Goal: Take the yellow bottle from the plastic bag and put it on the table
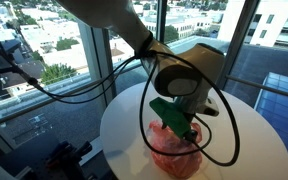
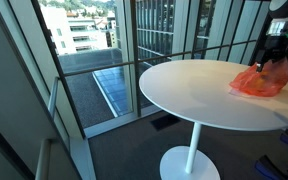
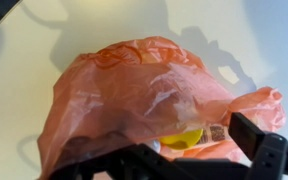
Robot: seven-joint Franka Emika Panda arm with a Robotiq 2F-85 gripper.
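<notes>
An orange-red plastic bag [image 3: 134, 90] lies crumpled on the round white table [image 3: 24, 70]. Through its open mouth I see part of the yellow bottle [image 3: 179, 135], with a barcode label beside it. My gripper [image 3: 189, 150] is just above the bag's mouth. Its dark fingers stand apart on either side of the bottle, open and not closed on it. In both exterior views the gripper [image 1: 181, 125] [image 2: 275, 58] hangs right over the bag [image 1: 174, 152] [image 2: 258, 80]. Most of the bottle is hidden by the bag.
The table [image 1: 254, 140] [image 2: 184, 90] stands on a single pedestal next to floor-to-ceiling windows [image 2: 94, 40]. Black cables [image 1: 219, 120] loop off the arm close to the bag. The bag sits near one edge of the table.
</notes>
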